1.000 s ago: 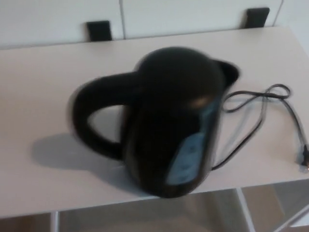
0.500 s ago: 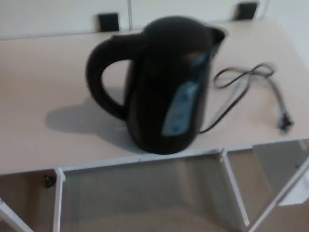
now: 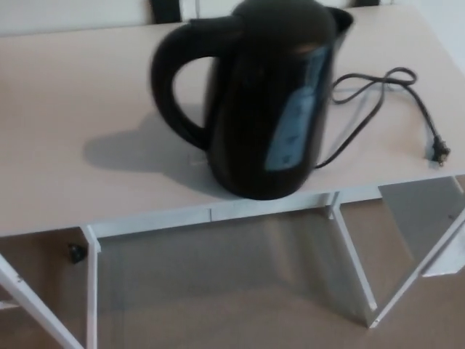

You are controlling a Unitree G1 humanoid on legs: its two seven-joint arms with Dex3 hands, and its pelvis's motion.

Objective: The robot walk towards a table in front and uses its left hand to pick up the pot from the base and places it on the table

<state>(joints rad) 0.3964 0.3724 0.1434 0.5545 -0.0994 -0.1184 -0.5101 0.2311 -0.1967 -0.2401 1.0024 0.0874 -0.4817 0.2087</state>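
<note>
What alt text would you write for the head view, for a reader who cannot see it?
A glossy black plastic electric kettle stands upright near the front edge of a pale rectangular table, its looped handle pointing left. A thin black power cord lies looped on the table to its right; no robot hand shows.

You are looking into a plain indoor room, more like a test space or office than a kitchen. The worktop [image 3: 65, 145] is a pale, bare slab on a thin white metal frame [image 3: 91, 291]. It stands on a tan floor [image 3: 218, 305] against white wall panels [image 3: 73, 11]. A black electric pot [image 3: 269, 109] stands on it, and its cord [image 3: 378, 94] lies loose with the plug resting on the slab.
</note>
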